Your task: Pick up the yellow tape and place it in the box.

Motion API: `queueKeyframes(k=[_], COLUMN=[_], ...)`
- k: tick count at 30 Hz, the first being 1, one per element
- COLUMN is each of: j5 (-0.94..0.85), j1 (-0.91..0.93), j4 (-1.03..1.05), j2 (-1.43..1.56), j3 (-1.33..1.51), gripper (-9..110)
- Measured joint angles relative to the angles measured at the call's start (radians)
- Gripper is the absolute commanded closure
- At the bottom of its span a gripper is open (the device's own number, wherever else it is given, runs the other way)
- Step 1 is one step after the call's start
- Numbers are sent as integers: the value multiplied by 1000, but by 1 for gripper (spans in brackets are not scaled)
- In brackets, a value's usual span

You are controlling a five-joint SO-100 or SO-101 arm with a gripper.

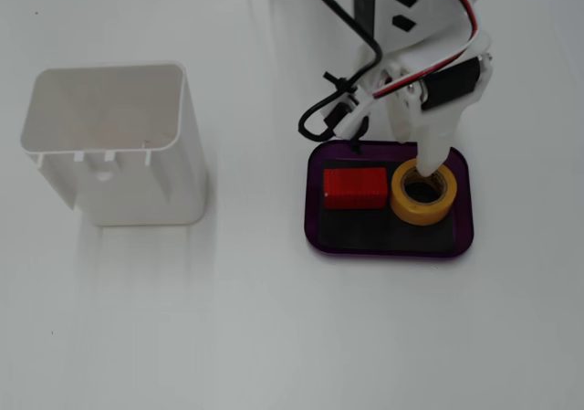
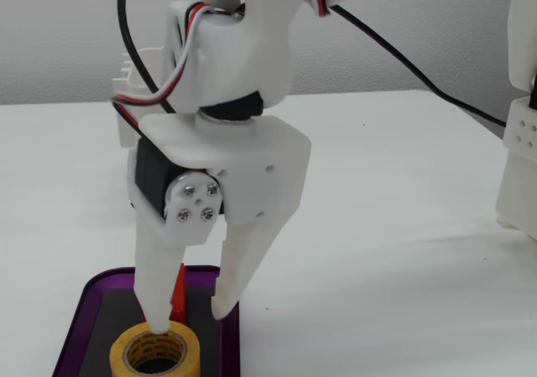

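Note:
The yellow tape (image 1: 423,194) lies flat in the right half of the box (image 1: 384,235), a shallow purple tray with a black bottom. My gripper (image 1: 422,159) hangs straight above it, open. In the low side fixed view, one finger tip rests at the edge of the hole in the yellow tape (image 2: 158,357). The other finger of the gripper (image 2: 190,316) stands free to the right, outside the ring and above the rim of the box (image 2: 74,320). A red block (image 1: 355,188) lies in the left half of the box.
A taller white open-topped container (image 1: 114,145) stands on the white table to the left of the box. Black and red cables (image 1: 333,118) hang from the arm behind the tray. A white structure (image 2: 520,142) stands at the right edge of the side view.

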Motion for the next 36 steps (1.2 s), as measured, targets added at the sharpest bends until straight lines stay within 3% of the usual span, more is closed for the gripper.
queueKeyframes(k=[9, 14, 24, 36], j5=[2, 52, 107, 110], j1=[8, 40, 259, 382], j4=[212, 295, 278, -63], j2=[535, 853, 1388, 2016], j3=[-104, 15, 667, 1559], gripper=[89, 89, 89, 89])
